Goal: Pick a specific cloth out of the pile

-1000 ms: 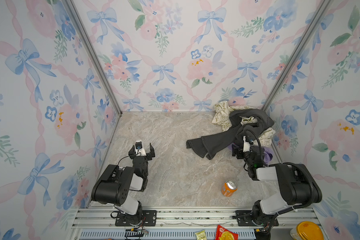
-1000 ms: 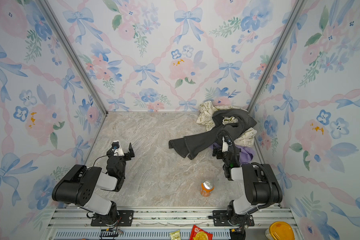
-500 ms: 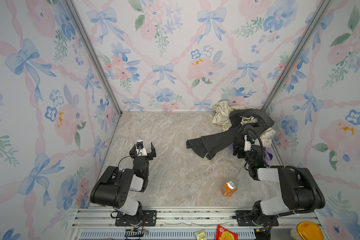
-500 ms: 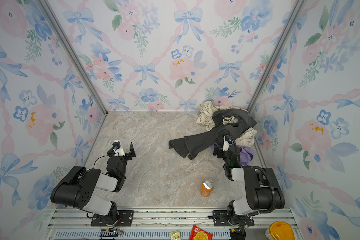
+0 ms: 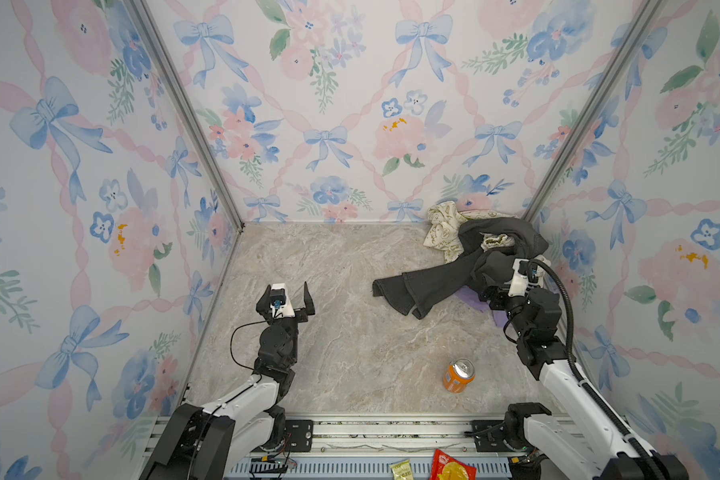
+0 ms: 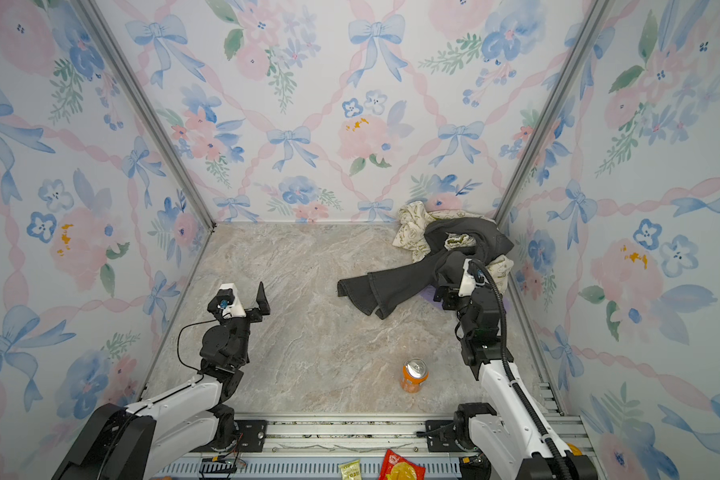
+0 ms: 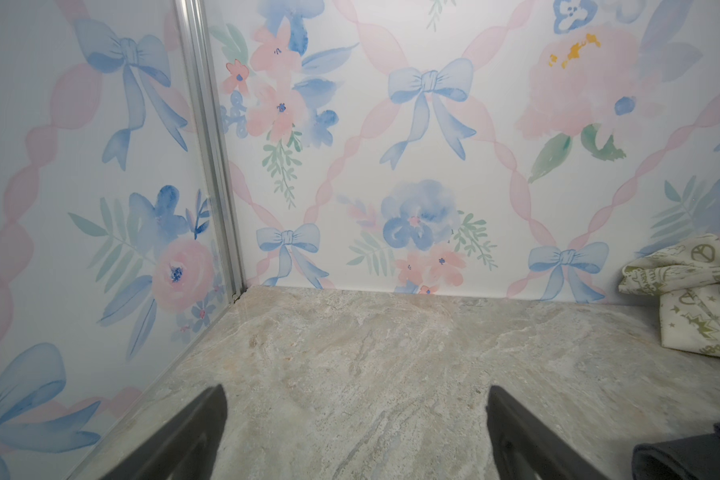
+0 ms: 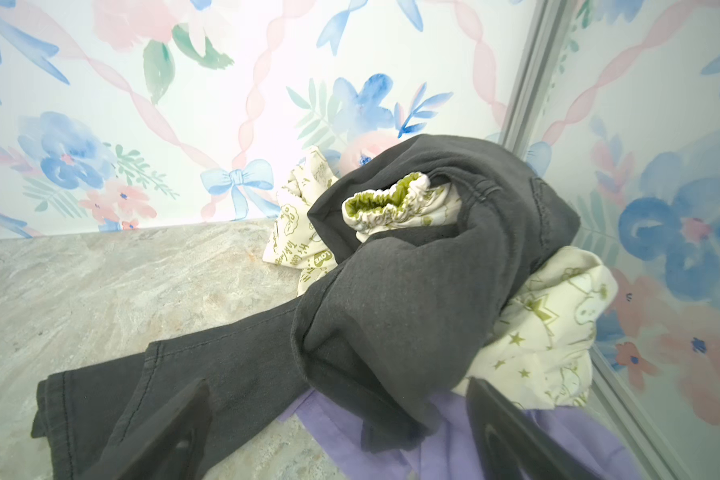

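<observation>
The task is only starting. The cloth [image 8: 325,428] is lying under the near edge of the pile [image 5: 495,249], mostly covered by the dark grey trousers [image 8: 391,311], with only a lavender border showing. The right end effector [image 8: 337,386] is hovering just before this edge of the pile, wide open and holding nothing. The left end effector [image 7: 355,390] is waiting well apart from the pile, also open and empty. Grasping the cloth and pulling it out are not yet done.

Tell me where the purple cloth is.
In both top views, the purple cloth lies on the right, partly under the grey trousers, near the right wall.
</observation>
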Action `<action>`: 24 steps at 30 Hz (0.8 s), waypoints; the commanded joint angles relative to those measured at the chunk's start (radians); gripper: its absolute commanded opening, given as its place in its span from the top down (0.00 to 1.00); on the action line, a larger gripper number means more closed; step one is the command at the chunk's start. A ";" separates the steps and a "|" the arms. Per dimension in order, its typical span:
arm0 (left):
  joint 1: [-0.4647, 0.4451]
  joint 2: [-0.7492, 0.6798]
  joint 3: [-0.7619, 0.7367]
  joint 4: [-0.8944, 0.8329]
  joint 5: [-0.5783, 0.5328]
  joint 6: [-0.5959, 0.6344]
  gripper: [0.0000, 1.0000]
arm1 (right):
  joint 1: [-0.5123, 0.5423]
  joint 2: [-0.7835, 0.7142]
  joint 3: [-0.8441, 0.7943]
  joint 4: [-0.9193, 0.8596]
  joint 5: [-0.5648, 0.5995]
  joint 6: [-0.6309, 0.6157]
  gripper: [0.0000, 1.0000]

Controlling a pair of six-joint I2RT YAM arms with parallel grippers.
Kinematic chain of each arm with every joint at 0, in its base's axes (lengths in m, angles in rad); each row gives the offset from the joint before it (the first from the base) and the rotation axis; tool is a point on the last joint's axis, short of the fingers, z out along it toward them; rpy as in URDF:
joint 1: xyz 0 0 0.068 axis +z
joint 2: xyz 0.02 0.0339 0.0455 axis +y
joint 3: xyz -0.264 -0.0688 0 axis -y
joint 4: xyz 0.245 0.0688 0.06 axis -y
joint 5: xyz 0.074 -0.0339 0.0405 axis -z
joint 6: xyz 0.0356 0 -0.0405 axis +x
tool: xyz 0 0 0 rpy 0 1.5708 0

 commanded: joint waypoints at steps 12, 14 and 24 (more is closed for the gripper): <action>-0.115 -0.304 0.075 -0.407 0.089 -0.139 0.02 | -0.253 0.030 0.009 -0.400 0.029 0.499 0.00; -0.122 -0.313 0.074 -0.412 0.110 -0.152 0.02 | -0.284 0.060 0.002 -0.394 0.025 0.546 0.03; -0.134 -0.330 0.093 -0.442 0.159 -0.171 0.02 | -0.456 0.263 -0.018 -0.221 -0.131 0.625 0.20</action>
